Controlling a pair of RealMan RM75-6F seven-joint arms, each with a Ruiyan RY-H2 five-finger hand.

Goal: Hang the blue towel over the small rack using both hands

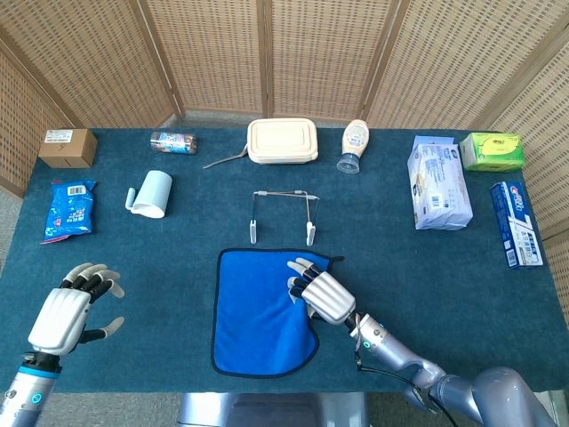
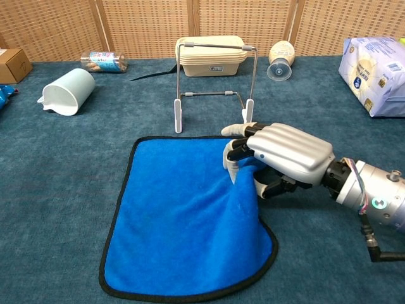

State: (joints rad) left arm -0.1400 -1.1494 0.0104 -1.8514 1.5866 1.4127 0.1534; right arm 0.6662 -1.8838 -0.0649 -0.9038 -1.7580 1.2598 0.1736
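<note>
Towel [image 1: 258, 311] action on the dark teal table [image 1: 444, 267]: the blue towel is lying mostly flat just in front of the small rack [image 1: 282, 213], its far edge near the rack's white-tipped feet, and its right side is bunching up into a raised fold. Right hand [image 1: 322, 292] is sitting on that right side, just in front of the rack's right foot, fingers [image 2: 234, 156] curling down into the cloth and pinching the fold, with the thumb tucking beneath where the chest view catches the fabric lifting off the table. Left hand [image 1: 64, 316] is hovering well to the left of the rack and nearer the table's front edge, fingers spread apart, gripping nothing and touching nothing; the chest view is not catching it at all. The rack is standing upright, a thin wire frame, bare of cloth. Behind the rack a cream lunch box [image 1: 282, 140] is sitting, with a white squeeze bottle [image 1: 353, 145] lying to its right. Left of the rack a pale blue cup [image 1: 152, 193] is lying on its side, and farther left a blue snack packet [image 1: 68, 210] and a cardboard box [image 1: 68, 148]. Far right of the rack, a white tissue pack [image 1: 437, 182], a green box [image 1: 491, 151] and a toothpaste box [image 1: 515, 223] are lining up.
</note>
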